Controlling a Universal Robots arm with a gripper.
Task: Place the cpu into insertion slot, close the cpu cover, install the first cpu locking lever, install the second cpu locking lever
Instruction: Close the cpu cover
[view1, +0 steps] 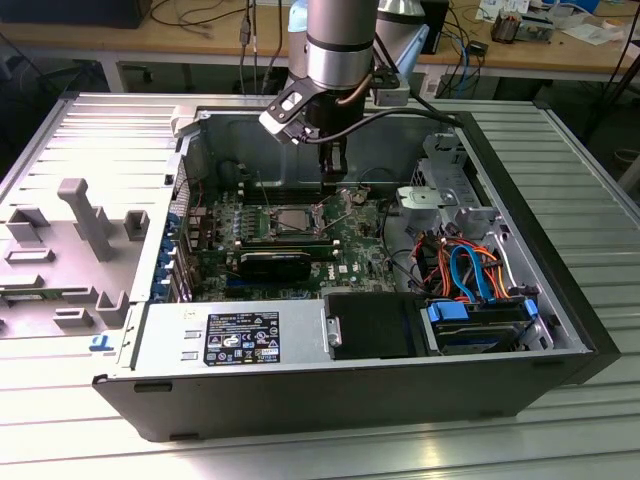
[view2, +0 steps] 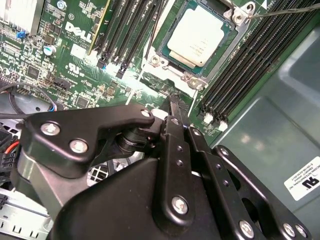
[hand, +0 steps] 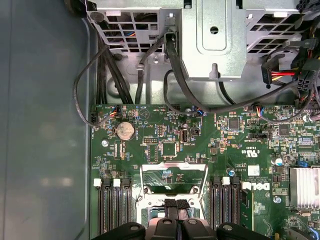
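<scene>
The cpu (view2: 200, 35), a flat square chip with a silvery top, lies in the insertion slot (view2: 156, 60) on the green board; in the exterior view it is the pale square (view1: 290, 222) at the board's middle. The cpu cover (hand: 172, 190), a thin silvery frame with a window, stands raised at one side of the slot. My gripper (hand: 177, 204) is shut, and its ribbed tips meet right at the cover's edge. It hangs just at the slot's side (view2: 175, 100), toward the exterior view's right (view1: 334, 185). A thin wire lever (view2: 280, 12) sticks out past the slot's corner.
Long black memory slots (view2: 235, 75) flank the socket on both sides. A metal drive cage (hand: 215, 40) with black cables lies beyond the board, and a finned heat sink (hand: 305, 185) is nearby. A black drive box (view1: 370, 325) and the case walls (view1: 520, 210) hem the board in.
</scene>
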